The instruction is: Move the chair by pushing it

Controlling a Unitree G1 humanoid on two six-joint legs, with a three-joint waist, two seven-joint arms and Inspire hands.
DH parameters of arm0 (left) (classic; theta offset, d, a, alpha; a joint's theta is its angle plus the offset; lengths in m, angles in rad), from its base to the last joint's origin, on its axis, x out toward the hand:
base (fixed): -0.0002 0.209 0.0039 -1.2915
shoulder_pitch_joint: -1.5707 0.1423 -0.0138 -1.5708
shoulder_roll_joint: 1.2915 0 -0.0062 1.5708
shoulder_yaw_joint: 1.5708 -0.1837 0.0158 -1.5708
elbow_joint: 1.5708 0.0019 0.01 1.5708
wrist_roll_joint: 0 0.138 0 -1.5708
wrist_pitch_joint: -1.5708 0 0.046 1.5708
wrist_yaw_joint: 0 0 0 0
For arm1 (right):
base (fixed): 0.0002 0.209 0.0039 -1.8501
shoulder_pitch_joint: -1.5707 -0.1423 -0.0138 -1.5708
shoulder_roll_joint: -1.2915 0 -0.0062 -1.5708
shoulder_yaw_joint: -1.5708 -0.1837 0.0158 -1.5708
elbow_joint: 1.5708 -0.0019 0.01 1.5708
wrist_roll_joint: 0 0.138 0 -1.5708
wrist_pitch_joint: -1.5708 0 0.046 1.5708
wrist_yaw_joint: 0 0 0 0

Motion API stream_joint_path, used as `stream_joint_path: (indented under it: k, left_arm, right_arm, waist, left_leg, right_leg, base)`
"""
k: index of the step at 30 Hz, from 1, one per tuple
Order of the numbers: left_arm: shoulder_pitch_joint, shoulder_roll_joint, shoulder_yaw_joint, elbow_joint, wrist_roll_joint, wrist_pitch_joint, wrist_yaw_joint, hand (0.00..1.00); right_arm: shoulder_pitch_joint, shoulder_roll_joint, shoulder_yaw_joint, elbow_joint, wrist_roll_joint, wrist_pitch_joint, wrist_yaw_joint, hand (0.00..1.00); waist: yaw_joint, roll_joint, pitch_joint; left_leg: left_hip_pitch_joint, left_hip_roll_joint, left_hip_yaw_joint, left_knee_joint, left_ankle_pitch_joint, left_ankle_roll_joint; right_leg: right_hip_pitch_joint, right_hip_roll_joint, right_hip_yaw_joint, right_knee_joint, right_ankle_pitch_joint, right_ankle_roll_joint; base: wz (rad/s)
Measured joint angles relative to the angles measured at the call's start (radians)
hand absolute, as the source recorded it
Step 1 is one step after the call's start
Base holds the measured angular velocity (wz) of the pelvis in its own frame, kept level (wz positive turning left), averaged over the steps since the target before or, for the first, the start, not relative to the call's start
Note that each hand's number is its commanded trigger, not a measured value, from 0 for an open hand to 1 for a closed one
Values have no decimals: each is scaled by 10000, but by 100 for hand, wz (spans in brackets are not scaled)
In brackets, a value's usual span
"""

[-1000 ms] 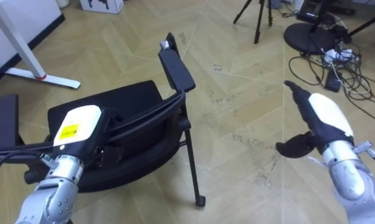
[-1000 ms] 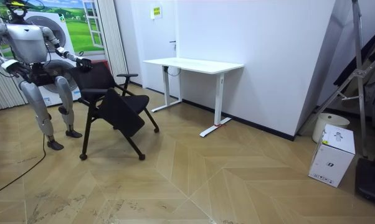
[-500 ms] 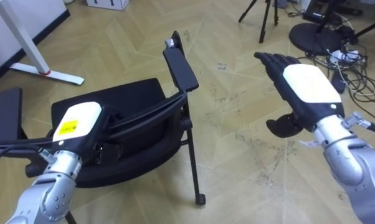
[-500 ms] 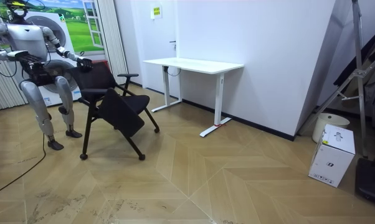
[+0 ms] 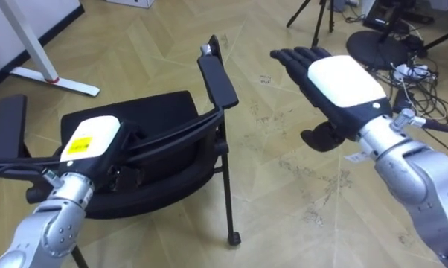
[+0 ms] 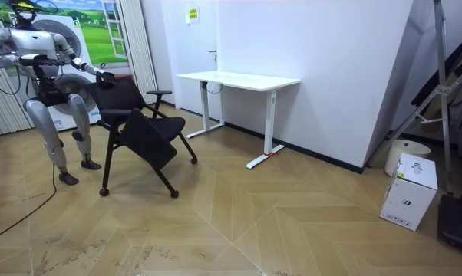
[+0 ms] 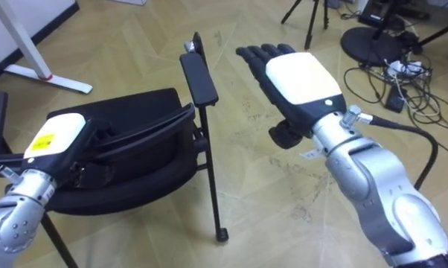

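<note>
At the far left a white desk leg [image 5: 32, 53] runs out of the top edge, so only its lower part and its foot on the wood floor [image 5: 283, 186] can be seen. Next comes the black chair [image 5: 153, 115], seen from above and behind, just in front of the robot; in the room view it stands between the robot and the white desk [image 6: 239, 80]. Its left armrest [image 5: 4, 138] lies near the picture's edge, and its right armrest [image 5: 216, 78] juts up and away. One leg ends in a small foot, and part of another shows below the left hand, while the other legs are hidden under the seat. The left hand [image 5: 90, 138] lies on the top rail of the chair's back, its white back with a yellow label turned up. Its dark fingers merge with the black frame beyond it, so whether they curl round the rail or lie flat cannot be told. To the right of the chair, the right hand [image 5: 339, 78] hangs in the air above the floor, apart from the right armrest and touching nothing, with its fingers straight and spread toward the chair and its thumb hanging below. At the top right, black tripod legs [image 5: 313, 18] are cut off by the edge. Beside them are a dark round base [image 5: 373, 45] and a tangle of cables [image 5: 421, 74], too jumbled to sort out.
</note>
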Motion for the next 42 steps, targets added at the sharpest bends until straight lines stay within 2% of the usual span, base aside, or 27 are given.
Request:
stream_joint_path:
  k: [9, 12, 17, 26, 31, 34, 38, 42]
  left_arm:
    - [-49, 8, -190, -62, 11, 143, 97, 100]
    - [-144, 9, -341, -49, 15, 204, 96, 100]
    - [-195, 10, -432, -56, 16, 198, 95, 100]
    - [-333, -75, -635, -155, 184, 208, 63, 100]
    - [-337, -83, -738, -240, 227, 208, -45, 100]
    - [-351, -79, -816, -357, 319, 210, -54, 100]
    - [-406, -56, -1000, -468, 430, 215, -45, 100]
    - [-703, -40, -1372, -427, 429, 294, -44, 100]
  right_arm:
    - [-884, -17, 923, -183, 253, 166, 2, 0]
    - [-1095, -16, 1099, -244, 258, 222, 75, 0]
    - [-1236, -15, 1318, -253, 265, 246, 173, 0]
    - [-1237, 10, 1421, -228, 248, 256, 357, 0]
    - [-1247, 168, 1574, -142, 199, 319, 468, 0]
    - [-1289, 259, 2022, -124, 2, 519, 589, 0]
    - [-1434, 615, 2484, 36, -44, 694, 871, 0]
    - [-1991, 1081, 2795, 782, -103, 1019, 1176, 0]
  waist:
    - [192, -5, -16]
    - [251, -11, -28]
    - [295, -10, -49]
    - [551, -10, -46]
    - [638, -27, -6]
    - [823, -88, 14]
    - [916, -171, 46]
    - [1049, -207, 57]
  left_leg:
    - [2, 22, -33, 16, 0, 0]
    - [0, 34, -82, 21, 0, 0]
    - [-26, 40, -359, 13, 0, 0]
    - [-67, 80, -425, 6, 2, -2]
    - [78, 96, -535, -31, 3, -4]
    - [77, 101, -604, -32, 3, -5]
    - [72, 103, -640, -30, 4, -4]
    - [5, 74, -1025, -29, 3, -5]
  right_leg:
    - [-2, 10, -96, 1, 0, 0]
    - [18, -8, -299, -1, 0, 0]
    - [35, -13, -470, 1, 0, -1]
    - [46, 13, -562, -4, 1, -2]
    - [219, 18, -721, -31, 0, -2]
    - [219, 21, -785, -42, 0, -2]
    - [247, 17, -803, -42, 0, -2]
    - [239, -10, -962, -35, 0, -2]
  base:
    - [0]
    - [5]
    - [6]
    - [3]
    - [6]
    - [-3]
    - [8]
    - [11]
